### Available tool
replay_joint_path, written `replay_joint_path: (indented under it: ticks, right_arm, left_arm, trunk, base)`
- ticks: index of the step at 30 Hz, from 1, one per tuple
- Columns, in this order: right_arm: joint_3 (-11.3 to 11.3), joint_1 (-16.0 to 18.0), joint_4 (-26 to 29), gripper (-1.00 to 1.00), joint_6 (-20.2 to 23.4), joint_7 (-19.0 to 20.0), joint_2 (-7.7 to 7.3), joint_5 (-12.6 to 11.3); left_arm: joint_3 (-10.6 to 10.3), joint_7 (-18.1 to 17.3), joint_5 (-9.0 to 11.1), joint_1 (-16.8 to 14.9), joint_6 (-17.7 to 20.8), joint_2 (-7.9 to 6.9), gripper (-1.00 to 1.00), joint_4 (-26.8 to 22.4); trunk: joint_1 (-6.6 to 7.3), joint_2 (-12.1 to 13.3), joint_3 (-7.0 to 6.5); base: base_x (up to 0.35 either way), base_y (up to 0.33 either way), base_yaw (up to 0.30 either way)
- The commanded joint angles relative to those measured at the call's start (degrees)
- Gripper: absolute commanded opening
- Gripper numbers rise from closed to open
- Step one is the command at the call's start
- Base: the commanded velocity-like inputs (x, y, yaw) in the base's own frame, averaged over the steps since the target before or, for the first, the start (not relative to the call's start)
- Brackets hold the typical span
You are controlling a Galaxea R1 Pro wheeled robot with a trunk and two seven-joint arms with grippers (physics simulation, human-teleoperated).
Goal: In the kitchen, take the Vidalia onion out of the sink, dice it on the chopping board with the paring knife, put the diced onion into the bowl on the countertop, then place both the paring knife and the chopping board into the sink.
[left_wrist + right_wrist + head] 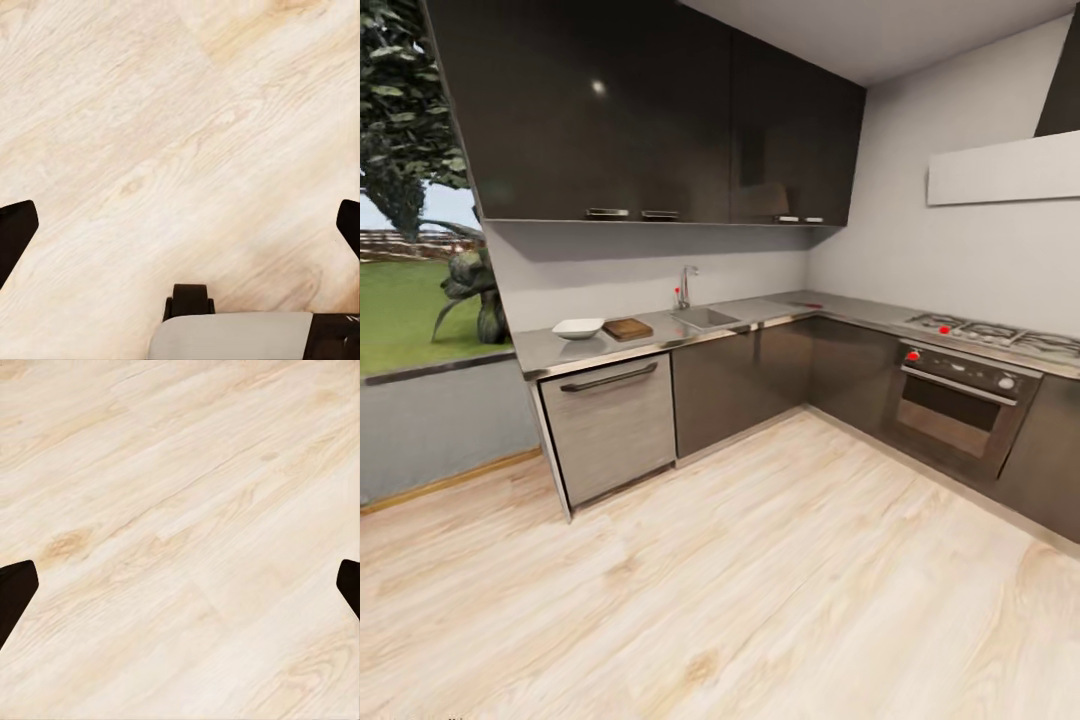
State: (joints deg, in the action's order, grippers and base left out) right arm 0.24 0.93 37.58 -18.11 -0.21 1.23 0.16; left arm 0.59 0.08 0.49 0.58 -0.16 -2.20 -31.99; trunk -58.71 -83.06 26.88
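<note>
I'm well short of the bench (550,352), where the sink (705,319) sits ahead with the chopping board (627,328) and bowl (578,327) just left of it, while the left tool (180,225) and right tool (180,585) hang spread wide, empty, over wood floor (760,580).

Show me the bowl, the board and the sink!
bowl (577,327), head view, on its white rim.
board (627,329), head view, middle of its brown top.
sink (706,318), head view, inside the basin.
</note>
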Motion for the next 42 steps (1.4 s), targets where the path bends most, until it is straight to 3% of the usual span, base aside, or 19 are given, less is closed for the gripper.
replay_joint_path:
  ticks: [1, 42]
  right_arm:
    - [0.0, 0.0, -0.1, 1.00, -0.2, 0.0, 0.00, 0.0]
    - [0.0, 0.0, -0.1, 1.00, -0.3, 0.0, 0.00, 0.0]
  left_arm:
    - [0.1, 0.0, 0.0, 0.0, 0.0, 0.01, 1.00, -0.1]
    - [0.0, 0.0, 0.0, 0.0, 0.0, 0.01, 1.00, -0.1]
  trunk:
    - [-0.02, 0.0, 0.05]
    - [-0.02, 0.0, 0.05]
  base:
    - [0.220, -0.244, 0.251]
    - [0.220, -0.244, 0.251]
